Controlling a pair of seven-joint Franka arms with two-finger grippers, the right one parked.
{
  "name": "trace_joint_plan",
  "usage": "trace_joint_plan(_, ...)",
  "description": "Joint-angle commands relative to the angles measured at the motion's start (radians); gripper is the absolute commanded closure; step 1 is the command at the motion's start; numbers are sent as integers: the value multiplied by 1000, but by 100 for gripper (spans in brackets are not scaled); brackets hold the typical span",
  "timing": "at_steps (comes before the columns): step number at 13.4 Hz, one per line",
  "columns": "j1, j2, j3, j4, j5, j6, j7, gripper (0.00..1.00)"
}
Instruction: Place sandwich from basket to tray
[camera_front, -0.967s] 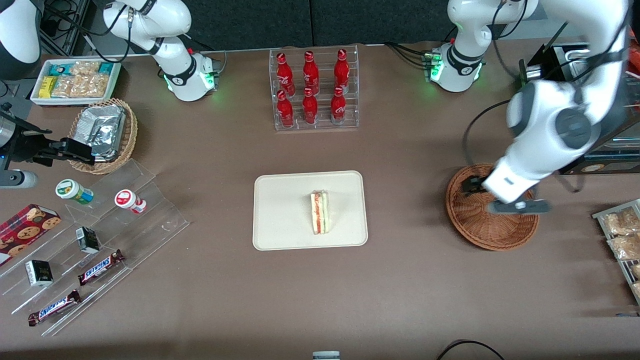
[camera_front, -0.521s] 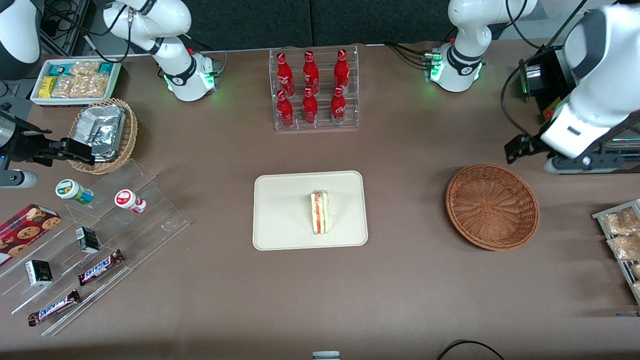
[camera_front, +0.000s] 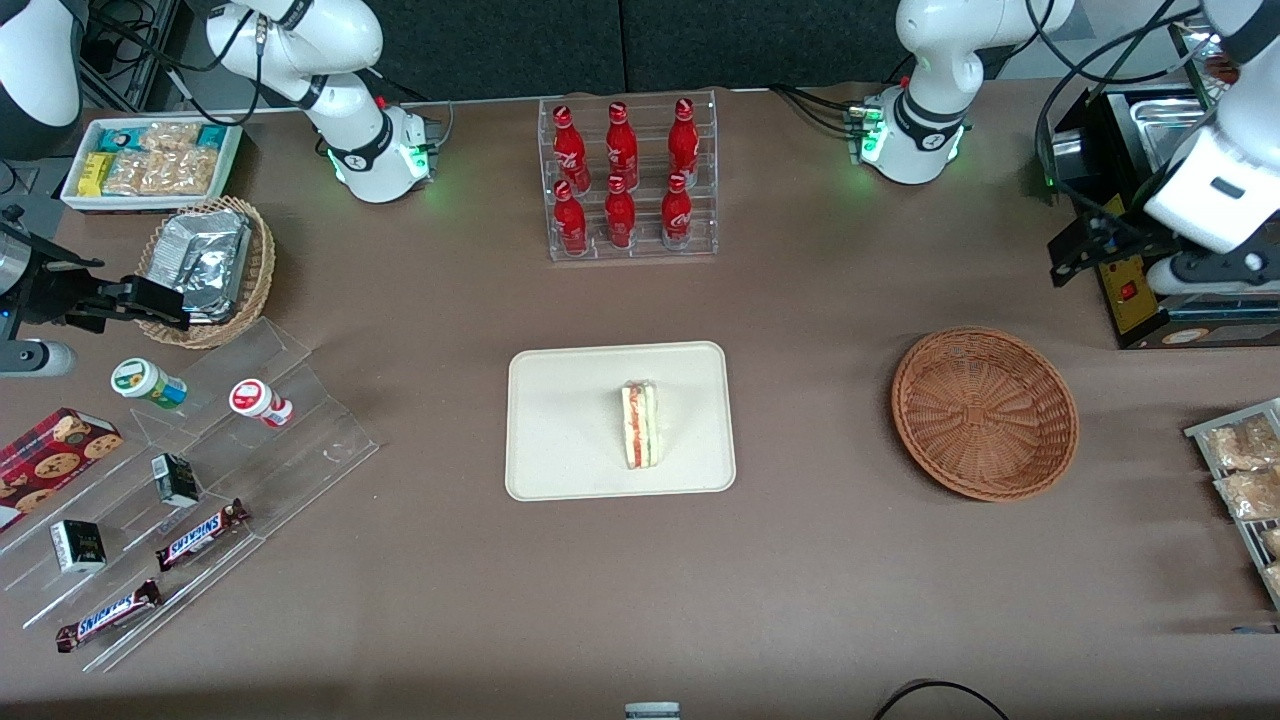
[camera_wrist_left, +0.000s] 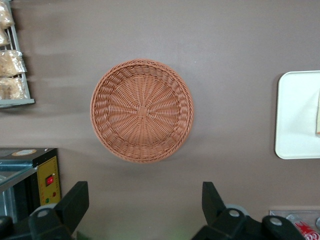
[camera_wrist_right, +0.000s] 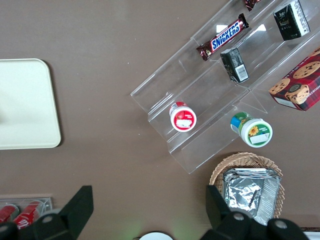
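Note:
The sandwich (camera_front: 640, 425) lies on the cream tray (camera_front: 560, 420) in the middle of the table, with its orange-red and green filling edge showing. The reddish-brown basket (camera_front: 985, 412) stands beside the tray toward the working arm's end and holds nothing. My left gripper (camera_front: 1070, 255) is raised, farther from the front camera than the basket, beside a black appliance. It is open and empty. In the left wrist view the gripper (camera_wrist_left: 144, 200) has its fingers wide apart over bare table, with the basket (camera_wrist_left: 141, 111), the tray (camera_wrist_left: 297, 117) and a sliver of the sandwich (camera_wrist_left: 318, 112) in sight.
A clear rack of red bottles (camera_front: 627, 180) stands farther from the camera than the tray. A black appliance (camera_front: 1140, 200) and a rack of snack packets (camera_front: 1240, 470) sit at the working arm's end. A clear tiered stand (camera_front: 200, 480) and a tan foil-packet basket (camera_front: 205, 270) sit toward the parked arm's end.
My left gripper has lifted off the basket and drawn away from the front camera toward the black appliance. The sandwich, tray and basket have not moved.

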Motion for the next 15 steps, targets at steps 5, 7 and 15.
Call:
trace_joint_plan(5,-49,25,66,59,-3,-47,15,0)
trace_joint_plan(7,-159,25,181,55,0,-49,15,0)
trace_joint_plan(15,-181,28,199,55,0,-70,12,0)
